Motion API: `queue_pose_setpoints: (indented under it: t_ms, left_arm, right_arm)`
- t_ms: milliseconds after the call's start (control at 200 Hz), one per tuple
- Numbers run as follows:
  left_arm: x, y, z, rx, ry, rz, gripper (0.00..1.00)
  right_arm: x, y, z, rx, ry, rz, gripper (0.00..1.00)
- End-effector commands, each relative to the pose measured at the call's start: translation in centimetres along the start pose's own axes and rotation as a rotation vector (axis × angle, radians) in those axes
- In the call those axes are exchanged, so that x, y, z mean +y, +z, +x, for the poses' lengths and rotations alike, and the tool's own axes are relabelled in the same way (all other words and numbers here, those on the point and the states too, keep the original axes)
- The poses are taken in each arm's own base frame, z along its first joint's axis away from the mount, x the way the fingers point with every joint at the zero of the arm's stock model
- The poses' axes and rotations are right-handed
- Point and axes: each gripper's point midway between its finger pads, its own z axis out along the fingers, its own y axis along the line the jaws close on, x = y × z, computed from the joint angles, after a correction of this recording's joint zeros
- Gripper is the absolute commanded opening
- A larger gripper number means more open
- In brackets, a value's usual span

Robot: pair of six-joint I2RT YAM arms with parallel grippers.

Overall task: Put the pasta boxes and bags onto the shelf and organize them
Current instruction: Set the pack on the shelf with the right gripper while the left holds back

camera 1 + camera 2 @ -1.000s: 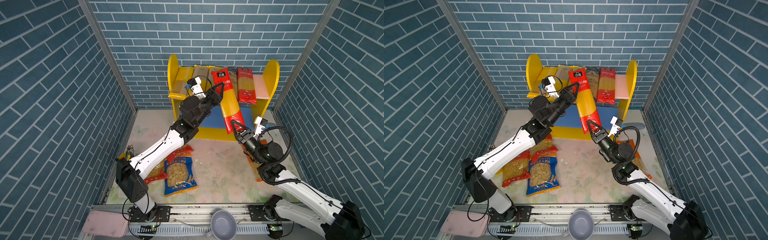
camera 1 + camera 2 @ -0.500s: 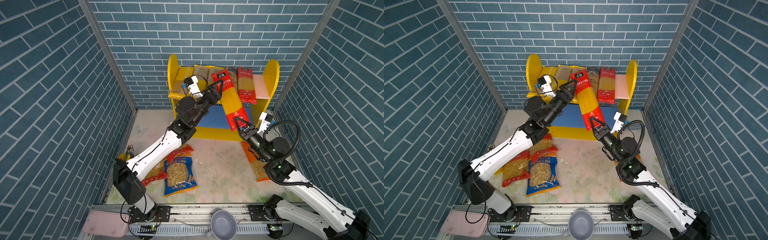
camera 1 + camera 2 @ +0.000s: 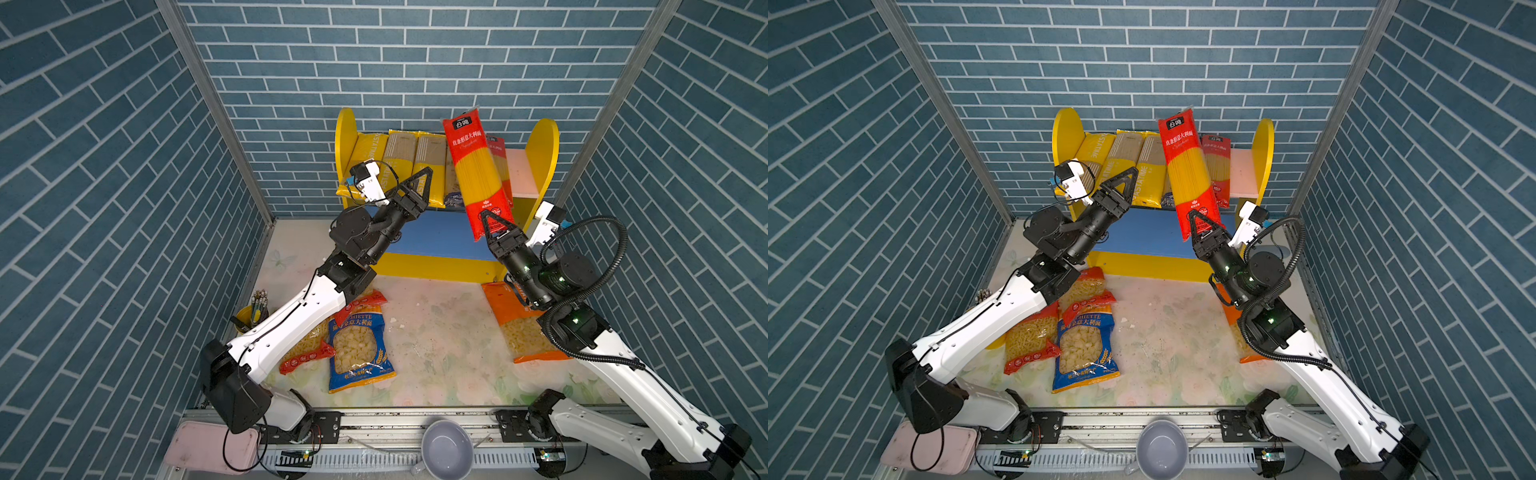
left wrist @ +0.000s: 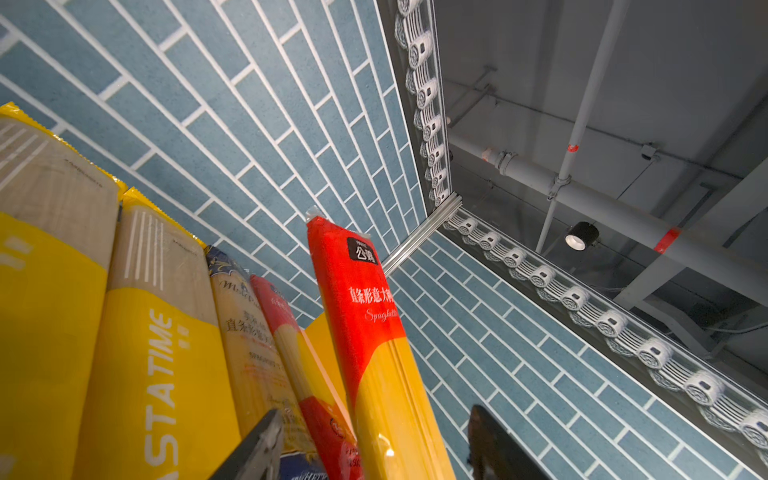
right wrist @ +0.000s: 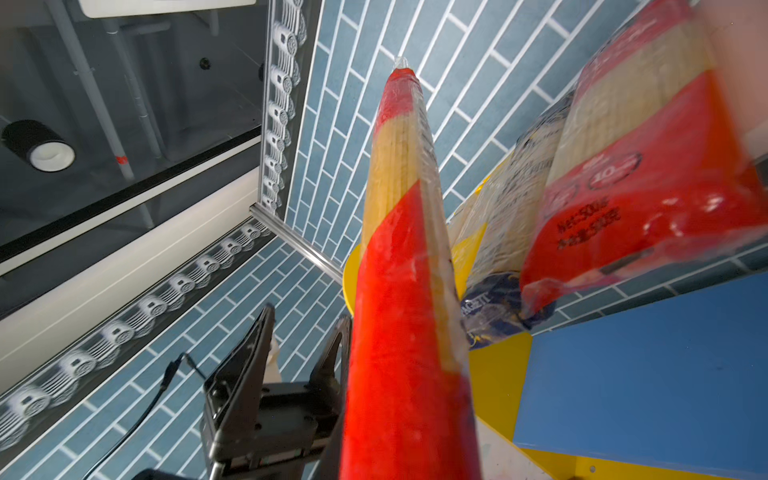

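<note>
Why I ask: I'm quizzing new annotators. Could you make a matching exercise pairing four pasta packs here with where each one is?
Things
1. long red-and-yellow plastic spaghetti pack
2. blue plastic short-pasta bag
3. orange plastic short-pasta bag
4. yellow PASTATIME plastic spaghetti pack

Places
A. on the wooden two-tier shelf's upper board
B. on the floral table, partly under the right arm
C. gripped at its lower end by the right hand
D. on the table, beside the left arm

Pairs: 1-C, 2-D, 3-B, 4-A

light: bright, even, overhead | shadows: soft | blur: shelved red pack (image 5: 648, 174), right wrist | edges: bowed
</note>
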Motion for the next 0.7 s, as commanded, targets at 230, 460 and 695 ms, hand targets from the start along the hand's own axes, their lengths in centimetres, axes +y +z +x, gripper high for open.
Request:
queue_pose_setpoints:
  t_ms: [230,460,695]
  left_arm:
    - [1.1,-2.3,0.8,0.024,0.029,0.001,0.71]
    - [1.8,-2.6,1.6,0.041,0.022,0.0,0.71]
    - [2.3,-3.2,1.9,0.049,0.022,-0.012,0.71]
  right_arm:
    - [4.0,-2.5,-12.6,-0.369,-0.047,-0.007,0.0]
    - [2.0,-0.9,-13.9,-0.355,-0.001,0.089,0.0]
    - [0.7,1.0,-14.8,-0.347,0.067,0.135,0.0]
